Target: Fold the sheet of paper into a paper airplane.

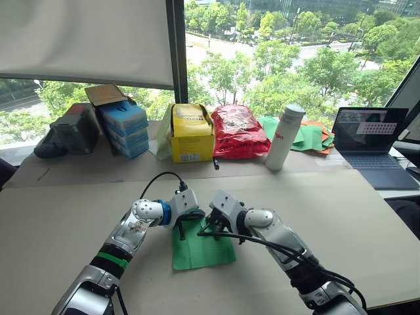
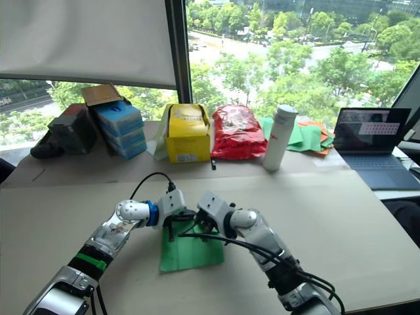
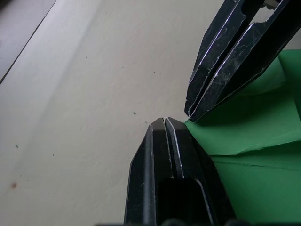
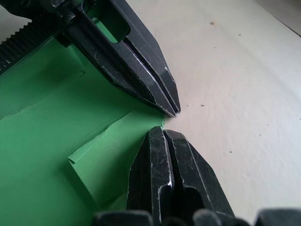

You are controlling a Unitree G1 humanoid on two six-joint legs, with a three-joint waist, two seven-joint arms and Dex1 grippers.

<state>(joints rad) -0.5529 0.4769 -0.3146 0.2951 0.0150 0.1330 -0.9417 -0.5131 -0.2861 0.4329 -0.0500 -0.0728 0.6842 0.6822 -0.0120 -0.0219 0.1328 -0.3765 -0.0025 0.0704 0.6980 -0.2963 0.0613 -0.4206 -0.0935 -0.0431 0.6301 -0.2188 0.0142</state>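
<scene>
The sheet of paper (image 1: 202,248) lies flat on the beige table (image 1: 341,210) in front of me, bright green, with folded flaps and creases meeting at a point on its far edge. My left gripper (image 3: 164,120) is shut, and its tip rests at that point of the sheet of paper (image 3: 254,141). My right gripper (image 4: 163,129) is also shut, tip to tip with the left one at the same corner of the paper (image 4: 51,117). Neither clearly pinches the paper. In the head views both grippers hang over the sheet's far edge.
Along the window stand blue boxes (image 1: 123,128), a yellow box (image 1: 191,134), a red bag (image 1: 236,131), a white bottle (image 1: 284,138), a pile of green and orange papers (image 1: 308,136) and an open laptop (image 1: 367,138). Bare table lies to both sides of the sheet.
</scene>
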